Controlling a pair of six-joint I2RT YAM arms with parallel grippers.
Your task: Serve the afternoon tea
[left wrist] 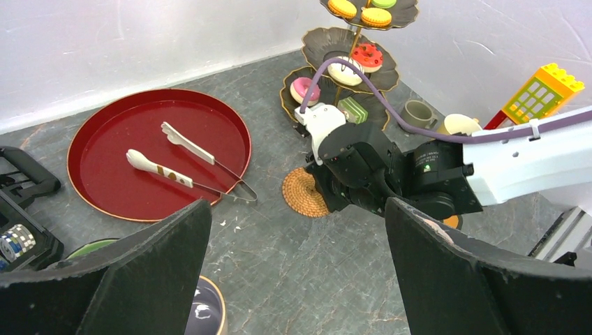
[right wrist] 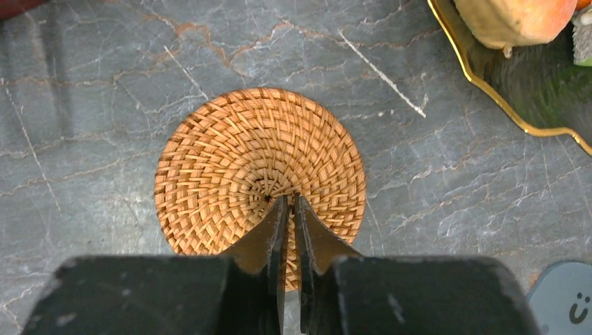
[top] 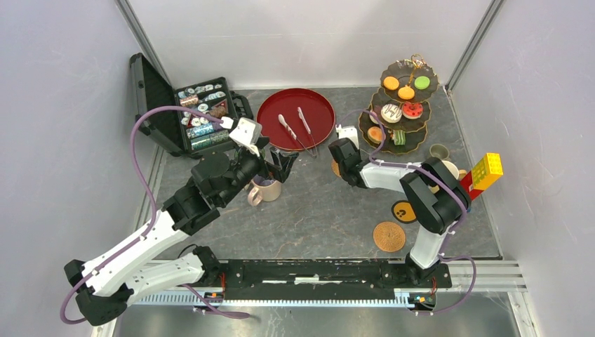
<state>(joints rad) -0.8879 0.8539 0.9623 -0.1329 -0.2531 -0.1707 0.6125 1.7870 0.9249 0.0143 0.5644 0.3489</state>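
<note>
The dark three-tier stand [top: 403,105] with a gold handle stands at the back right and holds toy cakes: orange and green on top, white and red in the middle, pink and green at the bottom. It also shows in the left wrist view [left wrist: 349,52]. My left gripper [top: 284,165] [left wrist: 297,209] is open and empty, high above a beige mug [top: 265,189]. My right gripper [top: 342,156] [right wrist: 290,199] is shut, its tips over the middle of a woven coaster [right wrist: 258,167]. A small grey mug [top: 440,151] and a cream mug [top: 450,168] stand right of the stand.
A round red tray [top: 270,112] with a pair of tongs lies at the back centre. An open black case [top: 196,116] stands at the back left. A second woven coaster [top: 389,236], an orange smiley coaster [top: 404,210] and a yellow and red block toy [top: 484,174] are on the right.
</note>
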